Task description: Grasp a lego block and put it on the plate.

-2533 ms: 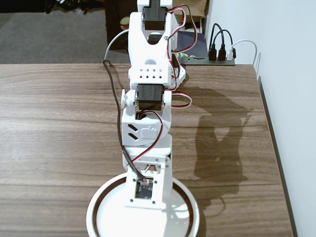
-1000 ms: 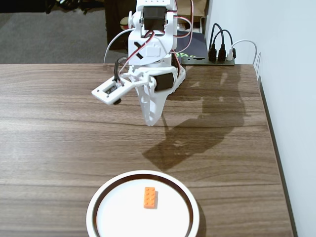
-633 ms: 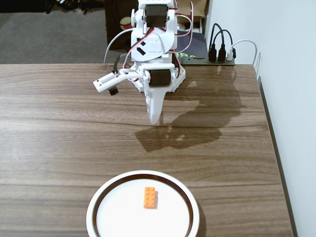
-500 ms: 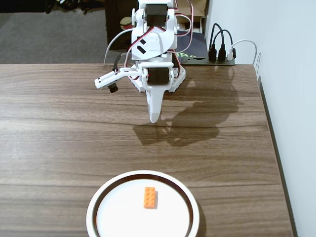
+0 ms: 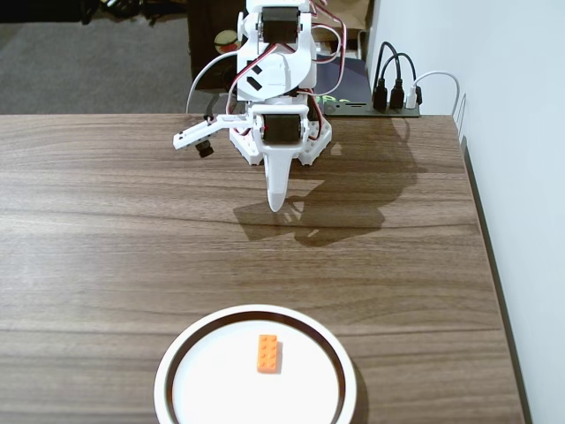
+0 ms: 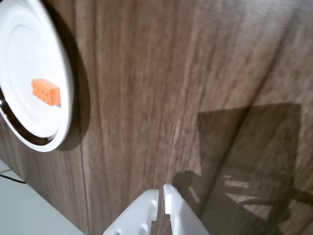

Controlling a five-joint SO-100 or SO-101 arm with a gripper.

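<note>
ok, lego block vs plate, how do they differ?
Colour: the lego block is bright orange; the plate is white with a dark brown ring inside its rim.
Shape: the block is a rectangular studded brick; the plate is round and smooth.
Size: the block is far smaller, covering only a small patch near the plate's centre.
Role: the plate rests on the table; the block lies on the plate.
Shared: neither is touched by the gripper.
</note>
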